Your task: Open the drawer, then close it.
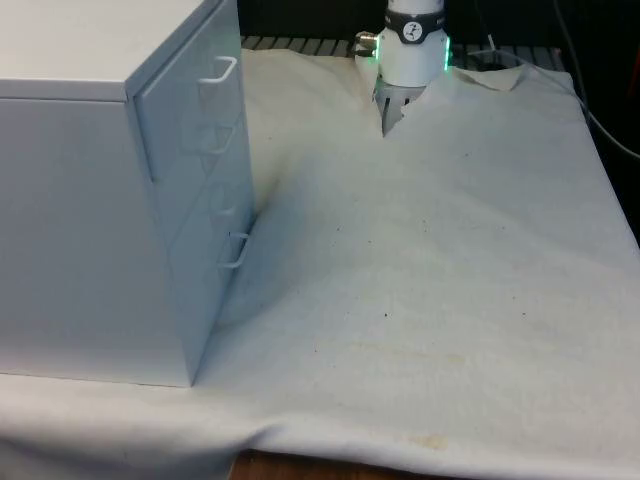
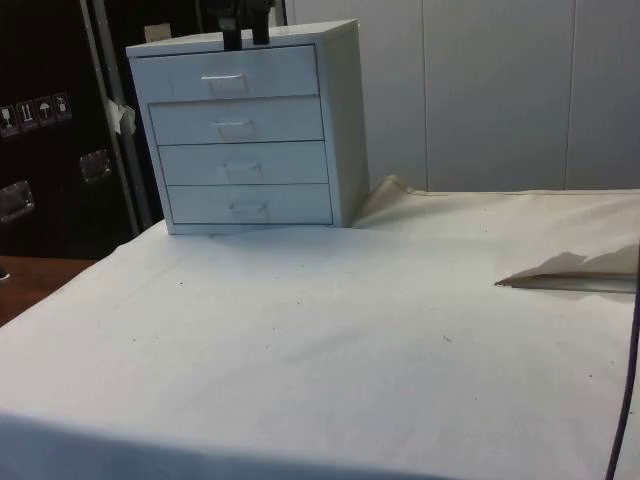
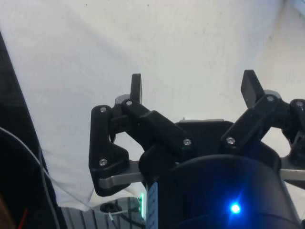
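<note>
A white chest of drawers (image 1: 90, 200) stands on the cloth at the front view's left, its handles facing the front view's right. In the side view its four drawers (image 2: 235, 135) are stacked and all but the top one, which sticks out slightly, sit flush with the front. The top drawer (image 2: 228, 73) carries a small wire handle (image 2: 223, 79), also seen as the handle (image 1: 218, 75). My gripper (image 2: 247, 28) hangs high at the level of the chest's top edge. In the wrist view the gripper (image 3: 193, 88) is open, with nothing between its fingers (image 3: 136, 87) and bare white cloth beneath.
The white cloth (image 1: 430, 280) covers the table out to the front edge (image 1: 300, 465). A raised fold in the cloth (image 2: 570, 270) lies at the side view's right. The robot's base (image 1: 410, 50) stands at the far end.
</note>
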